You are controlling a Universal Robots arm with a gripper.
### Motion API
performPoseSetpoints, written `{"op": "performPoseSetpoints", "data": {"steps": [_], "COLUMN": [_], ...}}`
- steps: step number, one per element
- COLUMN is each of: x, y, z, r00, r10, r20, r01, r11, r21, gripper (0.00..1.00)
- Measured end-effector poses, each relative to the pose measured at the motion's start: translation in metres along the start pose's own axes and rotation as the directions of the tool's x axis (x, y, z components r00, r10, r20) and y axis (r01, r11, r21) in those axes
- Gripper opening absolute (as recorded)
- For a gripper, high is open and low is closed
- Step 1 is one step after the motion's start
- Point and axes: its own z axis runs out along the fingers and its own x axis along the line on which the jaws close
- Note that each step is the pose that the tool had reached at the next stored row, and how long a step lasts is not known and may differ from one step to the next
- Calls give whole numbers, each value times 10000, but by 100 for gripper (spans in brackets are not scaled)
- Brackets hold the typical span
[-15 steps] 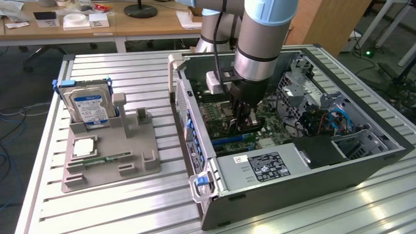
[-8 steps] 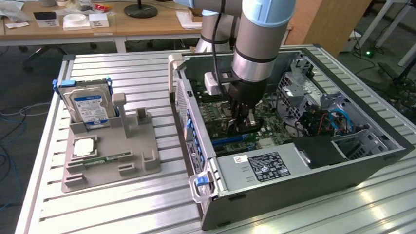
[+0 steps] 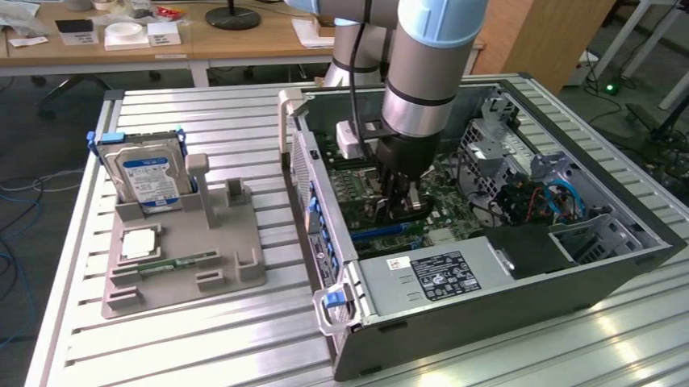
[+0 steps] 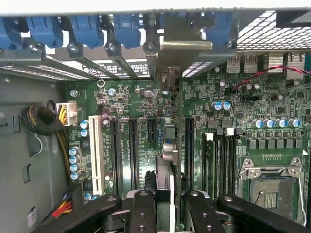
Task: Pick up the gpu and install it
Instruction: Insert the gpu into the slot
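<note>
My gripper (image 3: 401, 201) reaches down into the open computer case (image 3: 603, 266), just above the green motherboard (image 4: 131, 97). It is shut on the gpu (image 4: 166, 160), a thin dark card that the wrist view shows edge-on between the two black fingers (image 4: 141, 208). The card stands upright over the long black expansion slots (image 4: 132, 150). Its pale metal end bracket (image 4: 187, 46) sits against the case's rear slot openings, beside the blue latches (image 4: 87, 29). How deep the card's edge sits in a slot is hidden by the card itself.
A grey holder (image 3: 215, 266) at the exterior view's left carries a silver hard drive (image 3: 151, 173) with a blue label, a small green memory stick (image 3: 177, 262) and a square chip (image 3: 140, 242). Inside the case are the power supply (image 3: 436, 278), cables and the bare CPU socket (image 4: 269, 191).
</note>
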Motion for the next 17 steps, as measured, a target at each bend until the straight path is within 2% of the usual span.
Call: {"op": "performPoseSetpoints", "data": {"steps": [17], "x": [0], "y": [6], "z": [50], "r00": [10000], "r10": [-5], "r20": [2], "r01": [5], "r11": [10000], "r21": [0], "gripper": [27]}}
